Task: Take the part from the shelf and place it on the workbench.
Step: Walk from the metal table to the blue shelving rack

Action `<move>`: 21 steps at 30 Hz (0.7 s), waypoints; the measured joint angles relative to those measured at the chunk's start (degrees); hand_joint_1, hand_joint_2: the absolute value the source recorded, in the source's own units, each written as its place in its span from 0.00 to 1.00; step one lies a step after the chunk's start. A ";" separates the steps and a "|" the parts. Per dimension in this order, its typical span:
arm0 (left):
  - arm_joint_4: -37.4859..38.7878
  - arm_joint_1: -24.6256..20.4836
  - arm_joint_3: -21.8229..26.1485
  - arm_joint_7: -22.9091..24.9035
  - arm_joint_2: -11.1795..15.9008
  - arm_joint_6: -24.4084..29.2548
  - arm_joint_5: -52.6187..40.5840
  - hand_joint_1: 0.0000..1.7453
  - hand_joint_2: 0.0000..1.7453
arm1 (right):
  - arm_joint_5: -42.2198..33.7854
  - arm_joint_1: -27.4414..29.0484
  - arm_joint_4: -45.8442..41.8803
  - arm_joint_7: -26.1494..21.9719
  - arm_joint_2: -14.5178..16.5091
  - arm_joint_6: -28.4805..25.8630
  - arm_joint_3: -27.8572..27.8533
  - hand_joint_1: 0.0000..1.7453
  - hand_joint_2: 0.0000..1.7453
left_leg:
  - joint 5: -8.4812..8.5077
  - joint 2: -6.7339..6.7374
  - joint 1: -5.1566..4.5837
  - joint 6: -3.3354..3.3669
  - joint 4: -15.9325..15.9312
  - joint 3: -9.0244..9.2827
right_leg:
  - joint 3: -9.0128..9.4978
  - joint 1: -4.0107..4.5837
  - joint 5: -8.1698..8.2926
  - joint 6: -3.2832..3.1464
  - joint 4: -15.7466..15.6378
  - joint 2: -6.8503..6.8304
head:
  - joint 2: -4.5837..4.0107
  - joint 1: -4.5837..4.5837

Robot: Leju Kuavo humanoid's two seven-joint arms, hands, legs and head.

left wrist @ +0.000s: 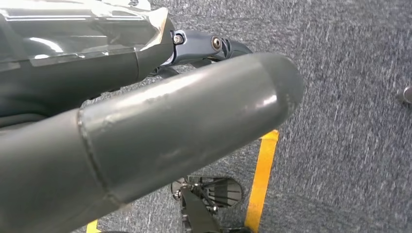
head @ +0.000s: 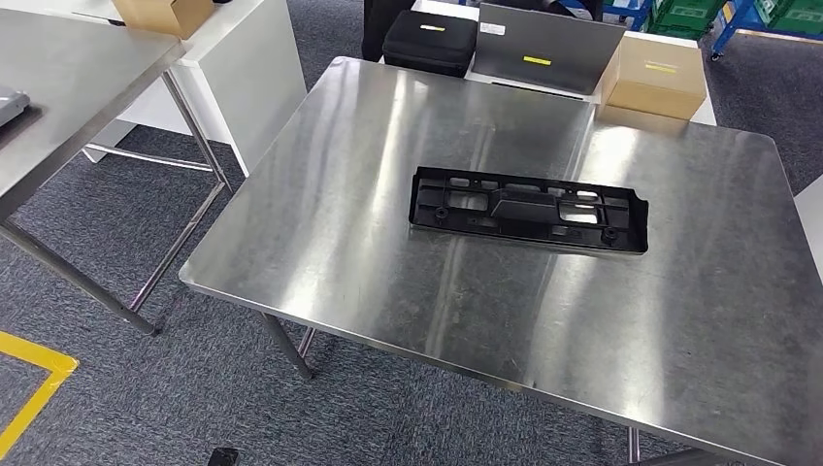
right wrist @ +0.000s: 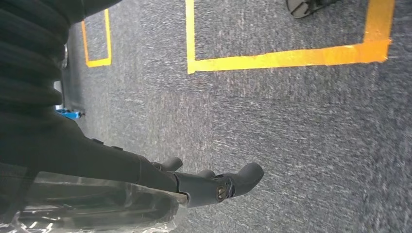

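Note:
A long black plastic part [head: 529, 209] with cut-outs lies flat near the middle of the steel workbench [head: 369, 282], with nothing touching it. My left hand [left wrist: 184, 97] hangs over the grey carpet, its thick grey thumb stretched out and its dark fingers [left wrist: 209, 44] holding nothing. My right hand [right wrist: 194, 182] also hangs above the carpet, with its dark fingers [right wrist: 243, 177] extended and nothing in them.
A second steel table [head: 68, 87] stands at the left, with a carpeted gap between it and the workbench. Behind the workbench are a black case [head: 430, 41], a grey panel [head: 545, 47] and a cardboard box [head: 655, 76]. Yellow tape [head: 34, 388] marks the floor.

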 joint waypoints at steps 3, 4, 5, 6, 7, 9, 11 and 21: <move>0.00 0.19 -0.56 -0.83 0.28 -1.55 -0.79 0.00 0.00 | 0.68 -0.17 0.44 0.75 0.03 0.63 0.87 0.00 1.00 | -0.01 0.00 -0.01 0.01 0.00 -0.01 | 0.00 -0.01 0.00 0.00 0.00 0.00 | 0.00 0.01; 0.00 0.29 -0.78 -1.21 0.35 -2.00 -1.04 0.00 0.00 | 0.75 -0.23 0.57 1.01 0.04 0.93 1.11 0.00 1.00 | -0.01 0.00 -0.02 0.01 0.00 0.00 | 0.00 -0.01 0.00 0.00 -0.01 0.00 | 0.00 0.01; 0.00 0.42 -1.01 -1.55 0.39 -2.27 -1.26 0.00 0.00 | 0.78 -0.27 0.68 1.28 0.06 1.17 1.33 0.00 1.00 | -0.01 0.00 -0.03 0.01 0.00 0.00 | 0.00 -0.02 0.00 0.00 -0.01 0.00 | 0.00 0.01; 0.00 0.55 -1.21 -1.79 0.42 -2.32 -1.50 0.00 0.00 | 0.86 -0.28 0.78 1.67 0.07 1.41 1.53 0.00 1.00 | -0.01 0.00 -0.03 0.01 0.00 0.00 | 0.00 -0.02 0.00 0.00 -0.01 0.00 | 0.00 0.01; 0.00 0.68 -1.39 -1.92 0.44 -2.18 -1.68 0.00 0.00 | 1.04 -0.29 0.87 2.10 0.07 1.67 1.74 0.00 1.00 | -0.01 0.00 -0.03 0.01 0.00 0.00 | 0.00 -0.02 0.00 0.00 -0.01 0.00 | 0.00 0.01; 0.00 0.86 -1.70 -1.98 0.50 -1.82 -2.07 0.00 0.00 | 1.79 -0.26 1.03 2.92 0.08 2.21 2.23 0.00 1.00 | -0.01 0.00 -0.03 0.01 0.00 0.00 | -0.01 -0.03 0.00 0.00 -0.01 0.00 | 0.00 0.00; 0.00 0.92 -2.01 -1.96 0.61 -1.64 -2.32 0.00 0.00 | 2.68 -0.22 1.14 3.11 0.10 2.29 2.98 0.00 1.00 | -0.01 0.00 -0.03 0.01 0.00 0.01 | -0.01 -0.03 0.00 0.00 -0.01 0.00 | 0.00 0.00; 0.00 0.99 -2.31 -2.34 1.20 -0.79 -1.84 0.00 0.00 | 4.06 -0.18 1.29 2.78 0.38 0.37 5.61 0.00 1.00 | -0.01 0.00 -0.02 0.01 0.00 0.02 | -0.01 -0.03 0.00 0.00 -0.01 0.00 | 0.00 0.01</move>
